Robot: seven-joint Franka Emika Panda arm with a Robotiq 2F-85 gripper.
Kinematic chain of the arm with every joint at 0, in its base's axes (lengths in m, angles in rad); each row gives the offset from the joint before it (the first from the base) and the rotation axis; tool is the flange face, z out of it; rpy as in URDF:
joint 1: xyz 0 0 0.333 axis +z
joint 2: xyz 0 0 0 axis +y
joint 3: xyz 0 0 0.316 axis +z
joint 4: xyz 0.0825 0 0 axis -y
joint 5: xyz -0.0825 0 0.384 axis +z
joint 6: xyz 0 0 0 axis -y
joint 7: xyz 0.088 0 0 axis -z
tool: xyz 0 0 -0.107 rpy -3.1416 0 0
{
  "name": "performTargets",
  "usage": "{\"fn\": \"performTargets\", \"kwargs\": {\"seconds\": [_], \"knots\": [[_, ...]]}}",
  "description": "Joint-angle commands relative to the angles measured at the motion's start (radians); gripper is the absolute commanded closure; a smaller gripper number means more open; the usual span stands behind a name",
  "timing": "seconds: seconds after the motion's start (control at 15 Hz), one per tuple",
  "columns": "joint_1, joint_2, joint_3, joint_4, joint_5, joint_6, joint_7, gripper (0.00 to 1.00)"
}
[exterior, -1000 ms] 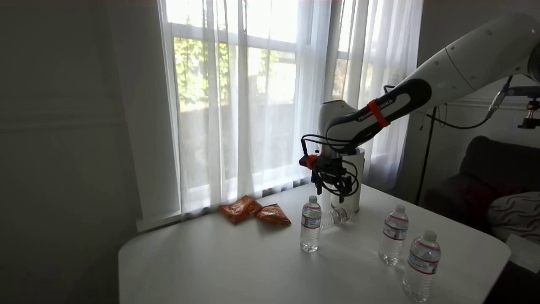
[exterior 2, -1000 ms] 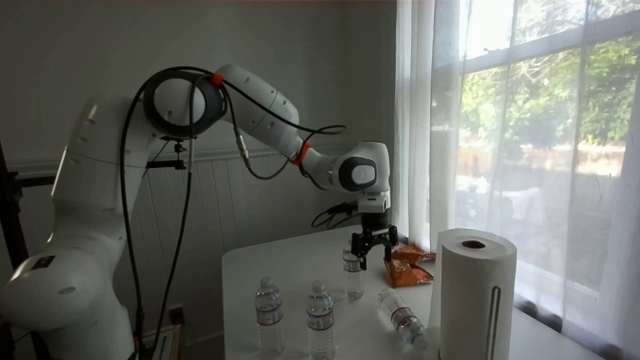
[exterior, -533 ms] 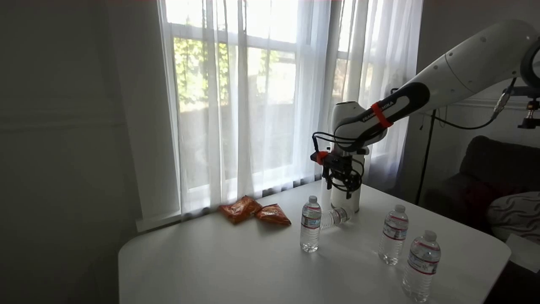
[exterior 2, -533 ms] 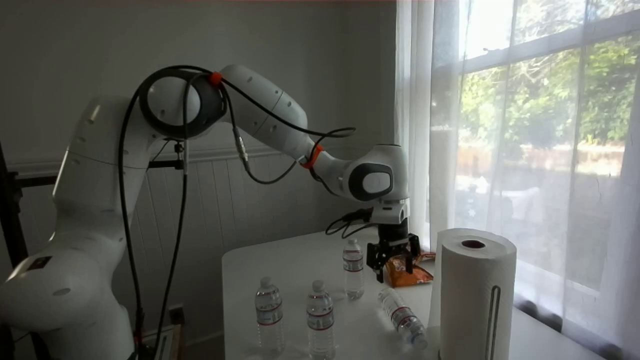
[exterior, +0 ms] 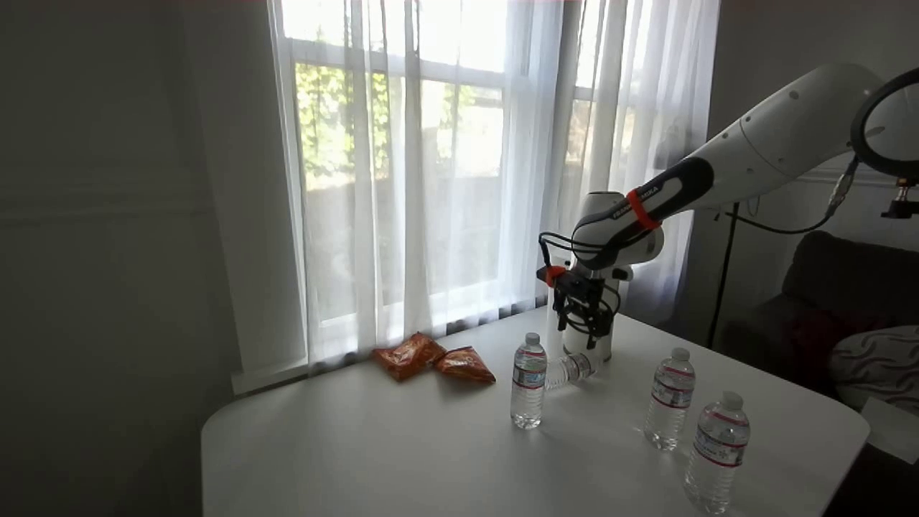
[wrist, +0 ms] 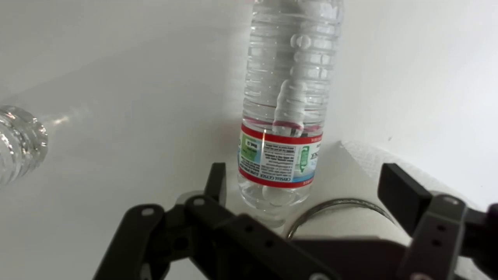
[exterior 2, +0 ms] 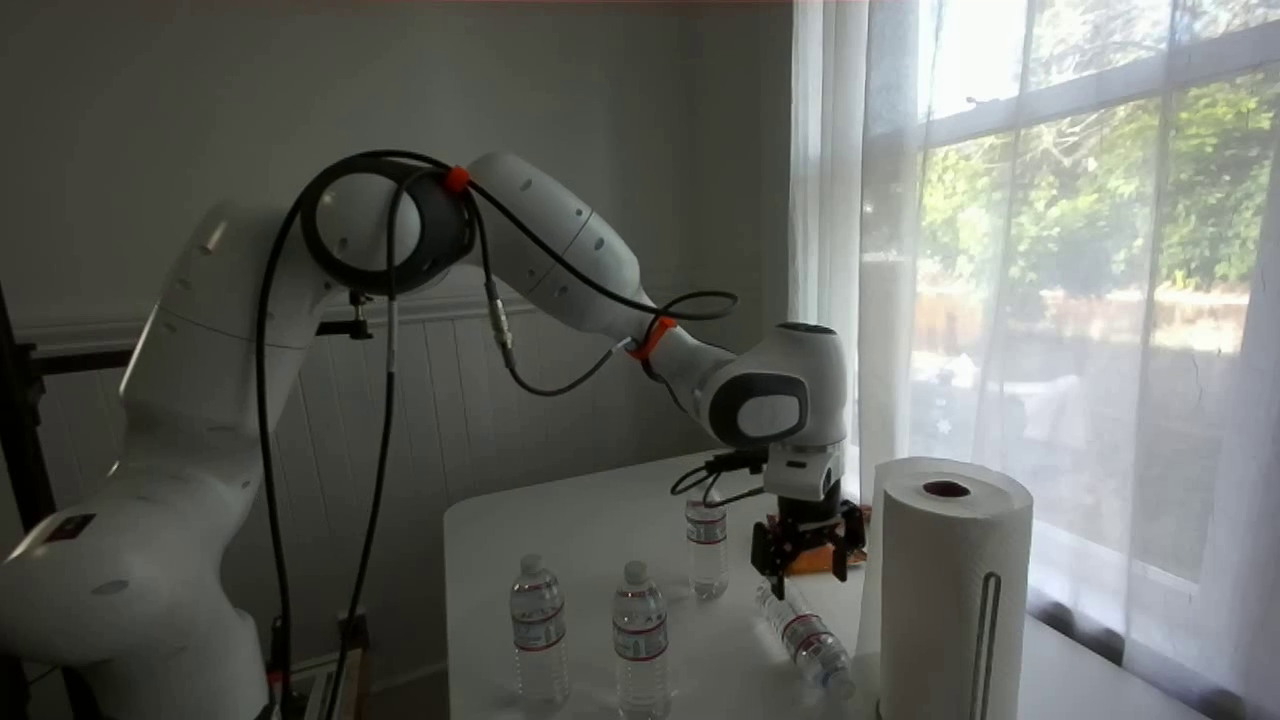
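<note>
I can read CRYSTAL GEYSER on the label (wrist: 279,156) of the lying bottle (wrist: 290,89), though its finer print blurs. In an exterior view, FRANKA EMIKA stands along the arm (exterior: 739,158) at the right, partly covered by a red strap (exterior: 642,209). Lettering on the near right bottle (exterior: 717,454) is too small to make out.

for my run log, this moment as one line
gripper open, empty | above lying bottle | three other bottles upright | paper towel roll by its cap end | two orange bags on table
</note>
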Motion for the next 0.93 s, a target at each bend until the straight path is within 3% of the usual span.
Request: {"fn": "performTargets", "kwargs": {"seconds": [0.0,0.87], "knots": [[-0.019,0.039,0.002,0.017,0.077,0.006,-0.056,0.00],[-0.045,0.160,-0.006,0.094,0.132,-0.024,-0.114,0.00]]}}
